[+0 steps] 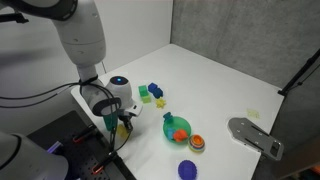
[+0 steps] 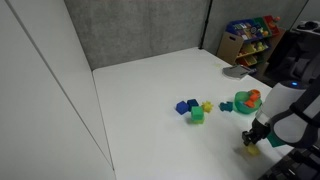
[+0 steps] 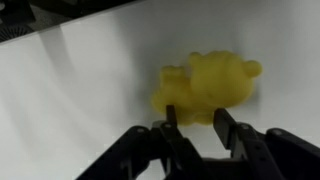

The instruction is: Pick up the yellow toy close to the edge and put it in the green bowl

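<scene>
At inspection, your claw point(image 3: 197, 128) stood released, its fingers apart with nothing between them. The yellow toy point(image 3: 205, 85) lay on the white surface point(image 2: 150, 90) close to its edge, just below the claw. In the wrist view it sat just past the fingertips, not yet inside the gap. That picture was blurred, so I could not tell whether a fingertip touched the toy. The green bowl point(image 1: 172, 130) stood well apart from the toy, further in from the edge, with an orange toy point(image 1: 197, 142) just beside it.

Judged step: descent onto the toy, with the grasp not yet made.

Risks noted:
- **Slip on closing:** the toy was wider than tall and knobbed. Closing across a knob rather than the body could have squeezed it out sideways.
- **Loss over the edge:** the toy lay near the edge, so a finger landing on top of it or nudging it could have pushed it off the surface.
- **Misalignment:** the toy appeared off-centre to the gap, so you needed to line up before closing.
- **Obstacle:** on the carry, the orange toy beside the target invited a knock against it.
</scene>
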You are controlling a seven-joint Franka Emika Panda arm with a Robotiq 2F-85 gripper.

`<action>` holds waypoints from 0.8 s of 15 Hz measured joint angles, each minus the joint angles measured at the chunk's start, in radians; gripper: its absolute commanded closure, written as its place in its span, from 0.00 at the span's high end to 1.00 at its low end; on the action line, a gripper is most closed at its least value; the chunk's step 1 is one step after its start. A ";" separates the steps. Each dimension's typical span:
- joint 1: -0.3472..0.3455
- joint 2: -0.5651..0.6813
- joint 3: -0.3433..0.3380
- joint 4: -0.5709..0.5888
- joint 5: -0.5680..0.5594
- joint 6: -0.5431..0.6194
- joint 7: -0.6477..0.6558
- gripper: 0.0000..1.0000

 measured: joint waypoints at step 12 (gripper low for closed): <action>0.024 -0.152 -0.057 0.040 0.007 -0.204 0.000 0.68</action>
